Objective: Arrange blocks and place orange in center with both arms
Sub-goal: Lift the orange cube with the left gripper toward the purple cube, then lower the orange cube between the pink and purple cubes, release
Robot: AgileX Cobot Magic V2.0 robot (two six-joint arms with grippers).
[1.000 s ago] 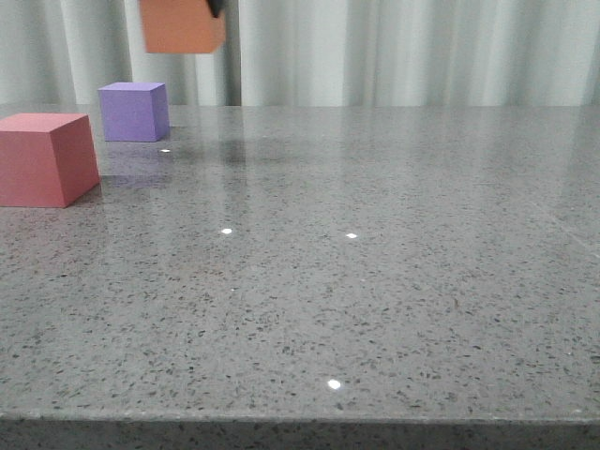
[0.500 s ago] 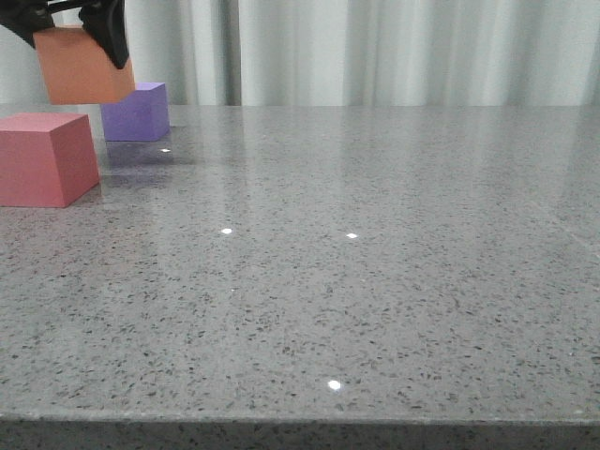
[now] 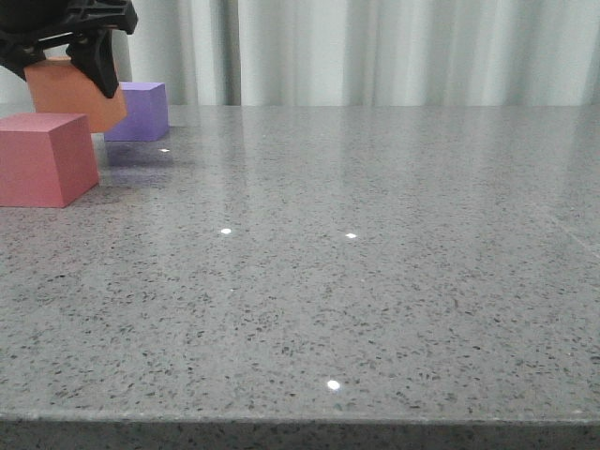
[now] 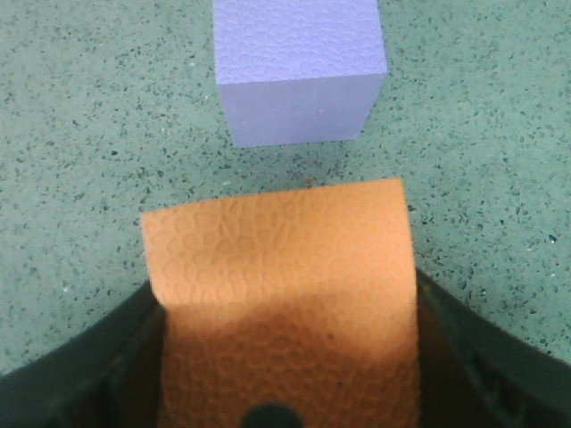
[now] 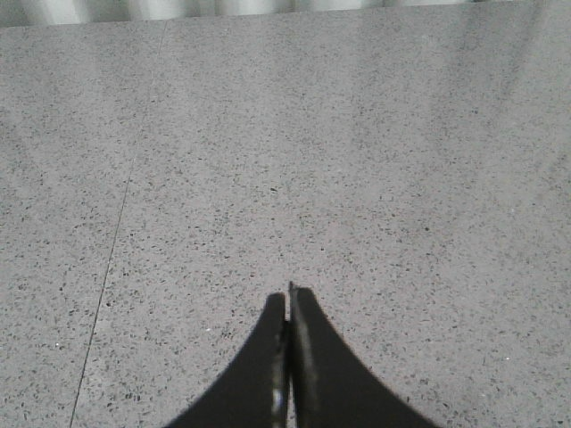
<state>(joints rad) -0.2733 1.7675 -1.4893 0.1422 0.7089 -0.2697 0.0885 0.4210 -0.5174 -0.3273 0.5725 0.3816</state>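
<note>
My left gripper (image 3: pixel 70 52) is shut on the orange cube (image 3: pixel 66 94) and holds it at the far left, just behind the red-pink cube (image 3: pixel 42 157) and in front of the purple cube (image 3: pixel 141 110). The orange cube does not touch the table. In the left wrist view the orange cube (image 4: pixel 281 294) fills the space between the black fingers (image 4: pixel 80 366), with the purple cube (image 4: pixel 299 76) just beyond it. My right gripper (image 5: pixel 288 299) is shut and empty over bare table; it does not show in the front view.
The grey speckled table (image 3: pixel 375 262) stretches to the right and to the front edge. A pale curtain (image 3: pixel 394 52) hangs behind the table. A thin seam line (image 5: pixel 111 259) runs across the tabletop in the right wrist view.
My left gripper has carried the orange cube leftward and down, from high above the table to a spot between the red-pink and purple cubes.
</note>
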